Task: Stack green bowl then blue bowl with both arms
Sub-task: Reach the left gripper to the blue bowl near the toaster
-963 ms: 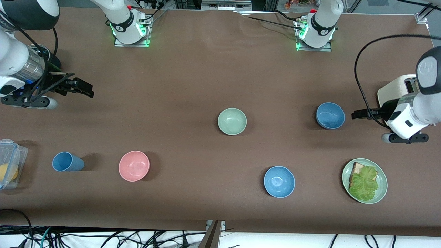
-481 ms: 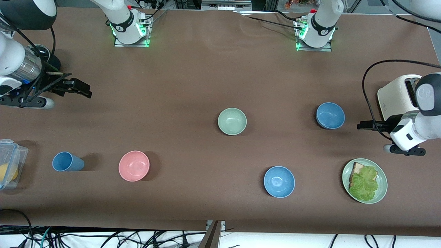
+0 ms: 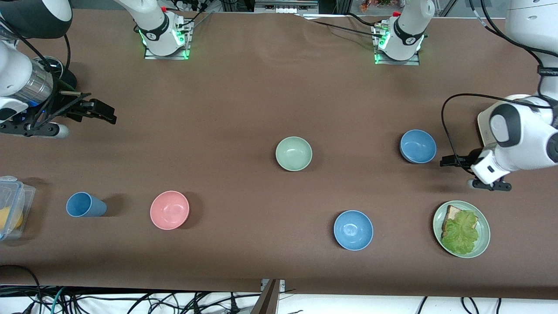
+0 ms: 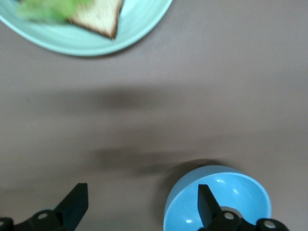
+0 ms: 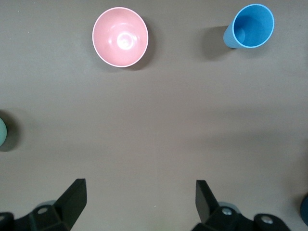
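The pale green bowl (image 3: 294, 153) stands upright mid-table; a sliver of it shows in the right wrist view (image 5: 2, 133). The dull blue bowl (image 3: 418, 146) stands toward the left arm's end, and it also shows in the left wrist view (image 4: 231, 192). My left gripper (image 3: 449, 162) is open and empty, low beside the blue bowl. In the left wrist view (image 4: 142, 192) one of its fingers overlaps the bowl's rim. My right gripper (image 3: 108, 113) is open and empty over bare table at the right arm's end, also seen in the right wrist view (image 5: 139, 190).
A glossy sky-blue bowl (image 3: 353, 230), a pink bowl (image 3: 169, 209) and a blue cup (image 3: 85, 204) stand nearer the front camera. A green plate (image 3: 438, 222) holds bread and lettuce. A white toaster (image 3: 484, 124) is under the left arm. A clear container (image 3: 13, 196) is at the table's edge.
The left arm has swung and its gripper has dropped to just beside the blue bowl, on the side toward the toaster. The right gripper shifted slightly, then held still. No bowl has moved.
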